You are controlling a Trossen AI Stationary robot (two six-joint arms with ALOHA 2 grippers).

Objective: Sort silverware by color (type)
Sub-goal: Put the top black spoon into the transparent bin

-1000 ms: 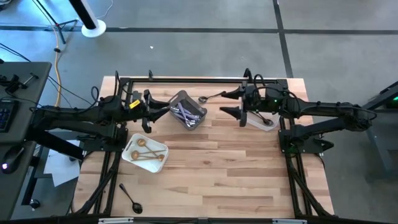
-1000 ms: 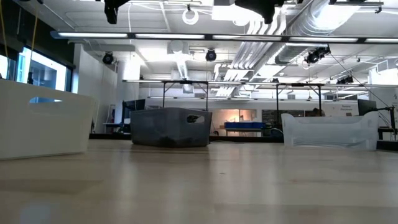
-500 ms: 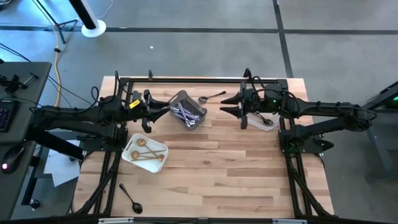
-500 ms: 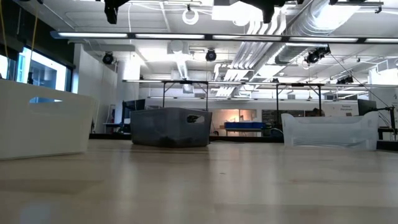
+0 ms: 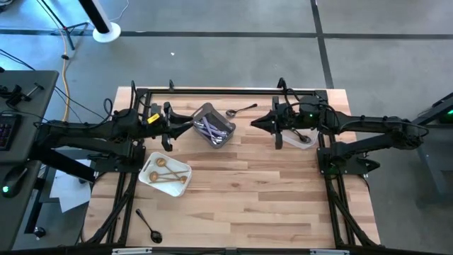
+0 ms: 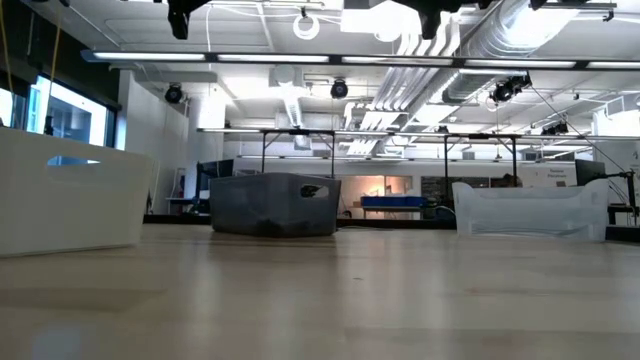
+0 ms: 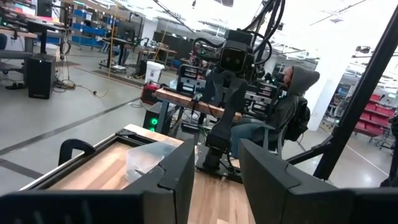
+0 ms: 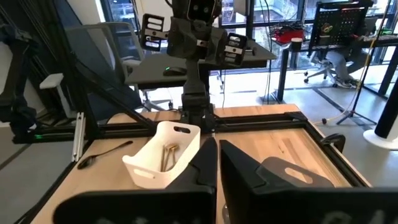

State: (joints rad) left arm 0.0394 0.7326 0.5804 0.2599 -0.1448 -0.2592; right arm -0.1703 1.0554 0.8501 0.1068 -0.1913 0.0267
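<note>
High view shows the sorting half set: gold spoons [image 5: 164, 172] lie in the white tray [image 5: 185, 172], lilac-handled pieces [image 5: 211, 128] in the grey bin [image 5: 224, 124]. Two black spoons [image 5: 149, 227] lie loose on the wooden tabletop [image 5: 248, 184]. The right tool [image 5: 255, 123] hangs clenched and empty beside the clear tub [image 5: 306, 142]; the left tool [image 5: 174, 128] waits partly parted, holding nothing. Beyond is a workshop with a seated person [image 7: 283, 106].
</note>
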